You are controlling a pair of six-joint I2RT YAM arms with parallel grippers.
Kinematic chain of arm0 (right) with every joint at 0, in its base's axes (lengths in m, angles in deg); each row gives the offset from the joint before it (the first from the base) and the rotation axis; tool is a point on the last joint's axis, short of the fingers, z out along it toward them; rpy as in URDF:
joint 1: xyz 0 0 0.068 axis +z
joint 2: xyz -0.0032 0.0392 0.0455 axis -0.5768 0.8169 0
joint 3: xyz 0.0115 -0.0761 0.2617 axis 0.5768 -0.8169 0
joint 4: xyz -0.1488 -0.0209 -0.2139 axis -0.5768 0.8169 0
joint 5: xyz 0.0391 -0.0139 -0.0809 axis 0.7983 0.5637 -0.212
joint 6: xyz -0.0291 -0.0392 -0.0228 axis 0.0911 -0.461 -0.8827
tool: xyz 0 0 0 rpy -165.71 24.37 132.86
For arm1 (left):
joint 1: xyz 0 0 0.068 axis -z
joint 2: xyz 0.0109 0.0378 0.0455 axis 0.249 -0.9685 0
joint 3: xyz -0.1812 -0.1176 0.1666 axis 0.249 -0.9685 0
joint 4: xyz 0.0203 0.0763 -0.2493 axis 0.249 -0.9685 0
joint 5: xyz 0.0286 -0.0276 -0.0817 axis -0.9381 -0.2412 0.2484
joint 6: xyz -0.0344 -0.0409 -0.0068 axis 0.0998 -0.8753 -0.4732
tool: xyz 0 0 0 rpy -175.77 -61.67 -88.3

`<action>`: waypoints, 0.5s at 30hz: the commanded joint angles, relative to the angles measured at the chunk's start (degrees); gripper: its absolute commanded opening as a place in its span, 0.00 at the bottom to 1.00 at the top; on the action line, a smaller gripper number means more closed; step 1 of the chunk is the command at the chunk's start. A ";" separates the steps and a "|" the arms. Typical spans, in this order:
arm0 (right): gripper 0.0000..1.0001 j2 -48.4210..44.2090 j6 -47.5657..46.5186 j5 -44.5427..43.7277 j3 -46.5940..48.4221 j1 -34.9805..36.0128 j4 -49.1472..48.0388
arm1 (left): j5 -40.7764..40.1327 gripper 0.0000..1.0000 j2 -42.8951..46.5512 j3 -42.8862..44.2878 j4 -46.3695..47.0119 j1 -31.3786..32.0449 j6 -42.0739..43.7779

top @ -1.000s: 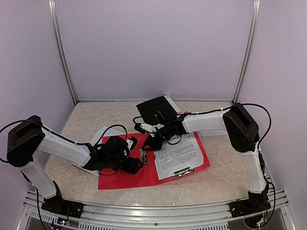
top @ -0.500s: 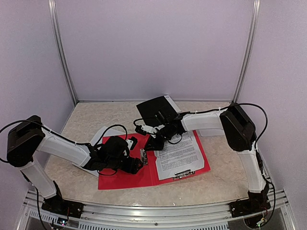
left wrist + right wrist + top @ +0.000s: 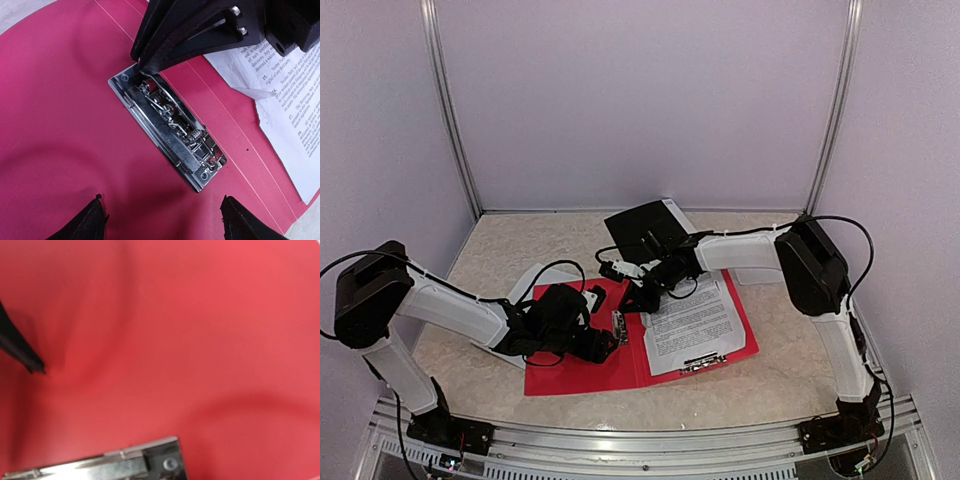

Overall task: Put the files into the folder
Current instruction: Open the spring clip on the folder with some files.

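1. Red folder [image 3: 570,375] lies open and flat on the table [image 3: 500,245], its metal binder mechanism [image 3: 167,132] along the spine.
2. A printed sheet [image 3: 695,322] rests on the folder's right half, just right of both grippers, with a clip [image 3: 703,361] at its near edge.
3. More white sheets [image 3: 532,280] lie on the table behind the left arm, partly under the folder's far-left corner.
4. The left gripper [image 3: 164,216] hovers over the left half. Its fingertips [image 3: 95,222] are spread wide and hold nothing, and the mechanism lies just ahead of the gap between them.
5. The right gripper [image 3: 636,300] reaches down at the mechanism's far end, one dark tip touching the metal there. Its own camera shows only one finger [image 3: 20,347], so how wide it stands cannot be told.
6. A black folder [image 3: 642,230] lies behind it.
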 commanded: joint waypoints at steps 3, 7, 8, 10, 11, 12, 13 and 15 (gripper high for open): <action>0.03 1.70 -1.34 0.50 1.39 -0.40 2.67 | -0.81 0.77 0.18 -0.03 -2.20 0.31 0.78; 0.00 1.75 -1.53 -0.16 1.39 -0.41 3.04 | -0.73 0.77 0.25 0.03 -2.20 0.30 0.91; 0.00 1.71 -1.47 -0.48 1.28 -0.43 3.05 | -0.74 0.77 0.32 0.10 -2.26 0.31 1.02; 0.00 1.45 -0.74 -1.35 1.03 -0.43 2.80 | -0.82 0.78 0.42 0.50 -2.77 0.31 1.21; 0.00 1.32 -0.08 -1.90 1.03 -0.43 2.80 | -0.96 0.78 0.43 0.88 -3.19 0.31 1.21; 0.00 1.08 0.53 -2.35 0.80 -0.39 2.71 | -1.06 0.79 0.43 1.34 -3.69 0.31 1.29; 0.00 0.75 1.48 -2.97 0.29 -0.42 2.18 | -1.44 0.79 0.43 1.82 -4.22 0.44 1.27; 0.00 -0.31 3.67 -3.58 -1.24 -0.42 0.91 | -3.23 0.81 0.30 2.99 -5.80 0.64 1.02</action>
